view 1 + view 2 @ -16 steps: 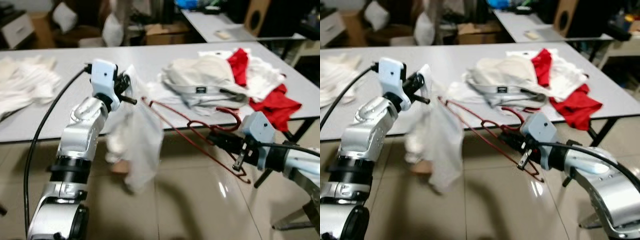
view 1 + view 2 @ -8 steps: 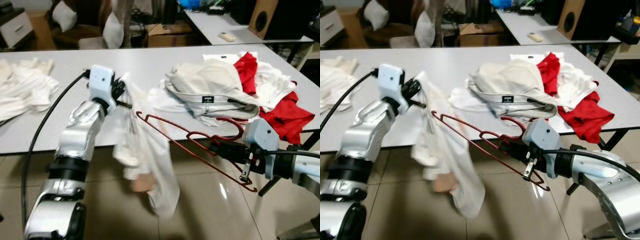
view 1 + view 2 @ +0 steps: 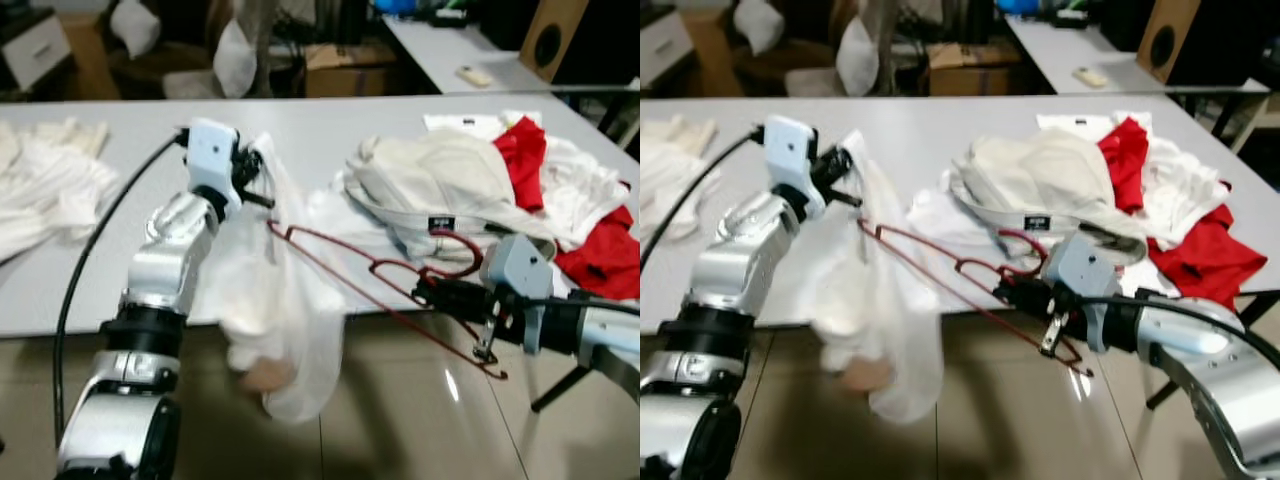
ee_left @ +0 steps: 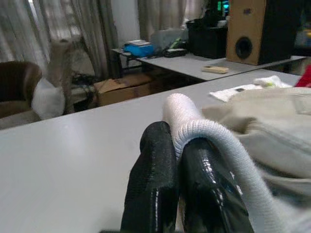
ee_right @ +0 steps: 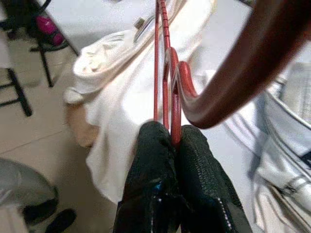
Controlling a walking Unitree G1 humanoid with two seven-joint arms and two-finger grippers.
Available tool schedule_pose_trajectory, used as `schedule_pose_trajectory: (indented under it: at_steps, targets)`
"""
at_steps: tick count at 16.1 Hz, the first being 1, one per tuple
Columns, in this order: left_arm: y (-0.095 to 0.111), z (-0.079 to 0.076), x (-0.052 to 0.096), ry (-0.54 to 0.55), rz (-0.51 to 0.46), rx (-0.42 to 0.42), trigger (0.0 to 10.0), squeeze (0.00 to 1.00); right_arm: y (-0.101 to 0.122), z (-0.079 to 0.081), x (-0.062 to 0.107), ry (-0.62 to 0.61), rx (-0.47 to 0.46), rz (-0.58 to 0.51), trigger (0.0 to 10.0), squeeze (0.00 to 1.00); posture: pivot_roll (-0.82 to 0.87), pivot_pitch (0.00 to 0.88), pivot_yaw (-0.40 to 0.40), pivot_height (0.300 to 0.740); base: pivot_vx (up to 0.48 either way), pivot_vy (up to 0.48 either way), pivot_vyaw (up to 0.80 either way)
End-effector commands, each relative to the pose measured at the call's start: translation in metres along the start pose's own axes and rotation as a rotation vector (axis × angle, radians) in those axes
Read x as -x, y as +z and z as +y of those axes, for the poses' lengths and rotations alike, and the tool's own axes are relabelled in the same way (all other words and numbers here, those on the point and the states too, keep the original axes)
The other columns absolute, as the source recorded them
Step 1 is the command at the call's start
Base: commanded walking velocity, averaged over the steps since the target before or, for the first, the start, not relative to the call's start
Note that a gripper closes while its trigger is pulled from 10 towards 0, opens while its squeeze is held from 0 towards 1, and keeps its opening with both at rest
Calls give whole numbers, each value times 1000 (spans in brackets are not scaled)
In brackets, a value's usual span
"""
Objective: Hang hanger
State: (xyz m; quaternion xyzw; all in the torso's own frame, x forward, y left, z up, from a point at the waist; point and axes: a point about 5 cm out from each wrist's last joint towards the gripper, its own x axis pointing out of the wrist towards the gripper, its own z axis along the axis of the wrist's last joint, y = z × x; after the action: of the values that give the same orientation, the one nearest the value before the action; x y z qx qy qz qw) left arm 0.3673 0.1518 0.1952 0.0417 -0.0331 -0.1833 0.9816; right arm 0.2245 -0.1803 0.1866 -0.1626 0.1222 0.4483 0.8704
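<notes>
**Red hanger and white garment held off the table edge**

Red wire hanger (image 3: 385, 282) sits pinched at its neck by the right gripper (image 5: 170, 145), arm reaching in low. Left gripper (image 4: 177, 160), raised over the grey table (image 3: 90, 270), clamps the white garment's (image 3: 280, 320) ribbed collar; the cloth droops past the table edge toward tiled floor (image 3: 400, 420). Clothes pile (image 3: 470, 190) lies beyond.

head eyes look down over the table (image 3: 330, 120); wrist views sit close along each arm's jaws.
</notes>
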Motion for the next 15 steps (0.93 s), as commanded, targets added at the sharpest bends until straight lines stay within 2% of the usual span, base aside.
schedule_pose_trajectory:
  at_steps: [1, 7, 13, 14, 15]
  targets:
    - [3, -11, 0, -35, -21, 2, 10000, 0, -1, 1, -1, -7, -6, 7, 10000, 0, -157, 0, 30, 740, 352, 0, 0]
    - [6, -19, 6, -59, -37, 29, 10000, 0, -2, 9, -5, 61, -12, 17, 10000, 0, -149, 0, 25, 740, 354, 0, 0]
    - [20, -33, 3, -142, -65, 39, 10000, 0, 3, 3, -14, 56, 14, 5, 10000, 0, -162, 0, 37, 740, 351, 0, 0]
    - [21, -34, 2, -144, -65, 40, 10000, 0, 4, 3, -15, 60, 17, 2, 10000, 0, -162, 0, 37, 740, 0, 0, 0]
    - [29, -41, 2, -194, -79, 66, 10000, 0, 7, 1, -17, 75, 27, -6, 10000, 0, -158, 0, 31, 740, 0, 0, 0]
